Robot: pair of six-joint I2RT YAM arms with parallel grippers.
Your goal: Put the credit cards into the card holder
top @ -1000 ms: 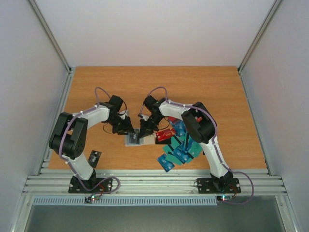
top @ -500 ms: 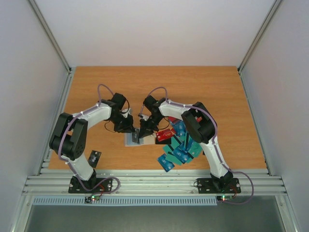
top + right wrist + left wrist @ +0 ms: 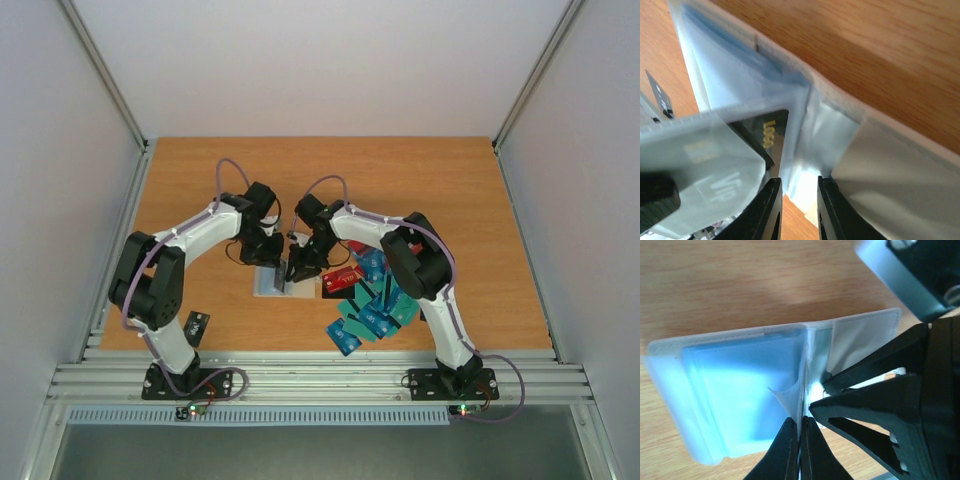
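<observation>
The credit cards (image 3: 370, 305) mostly lie heaped on the counter (image 3: 450, 200) at three o'clock of the open card holder (image 3: 272, 283), which seems to have one black card (image 3: 750, 390) sleeved, so most of the task is left; the left pincer (image 3: 800, 432) is clenched on a clear sleeve (image 3: 790, 395) and the right pincer (image 3: 799, 192) is parted over the fold.

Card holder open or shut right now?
Open. In the left wrist view the card holder lies spread on the table, a half on each side of its spine, with blue-tinted sleeves in one half.
</observation>
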